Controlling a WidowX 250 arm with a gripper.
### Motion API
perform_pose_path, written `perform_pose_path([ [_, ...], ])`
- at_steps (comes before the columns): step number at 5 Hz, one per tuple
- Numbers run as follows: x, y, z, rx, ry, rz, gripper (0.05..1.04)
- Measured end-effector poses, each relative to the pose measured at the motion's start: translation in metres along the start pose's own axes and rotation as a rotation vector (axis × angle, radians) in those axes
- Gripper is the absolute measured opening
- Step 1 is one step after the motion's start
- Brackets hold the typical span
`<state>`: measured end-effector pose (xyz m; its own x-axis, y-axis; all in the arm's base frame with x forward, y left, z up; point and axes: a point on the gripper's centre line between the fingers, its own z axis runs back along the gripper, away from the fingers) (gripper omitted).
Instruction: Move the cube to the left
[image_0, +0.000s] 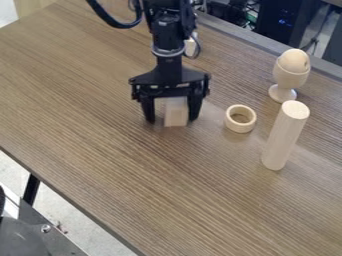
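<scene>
My gripper (172, 116) stands over the pale wooden block (176, 113), left of centre in the upper half of the frame.
I have the claw's two fingers spread apart, pointing down, one on either side of the block. There's a bit of room at the frame-left fingertip; I can't tell whether the other finger touches the block. Just to the right of the claw I see a short wooden ring (238, 128), its opening facing up, and beside that a tall wooden cylinder (283, 140), upright, near the right edge. Above the cylinder, at upper right, a wooden egg (294, 59) sits in a wooden egg cup (288, 80). All of it is on my brown wood-grain table (87, 95).
</scene>
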<state>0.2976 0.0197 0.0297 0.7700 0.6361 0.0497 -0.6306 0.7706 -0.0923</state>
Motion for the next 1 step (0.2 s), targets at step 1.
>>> perform_pose_path([
  [1, 0.003, -0.0255, 0.0401, 0.029, -0.083, -0.05, 0.993],
])
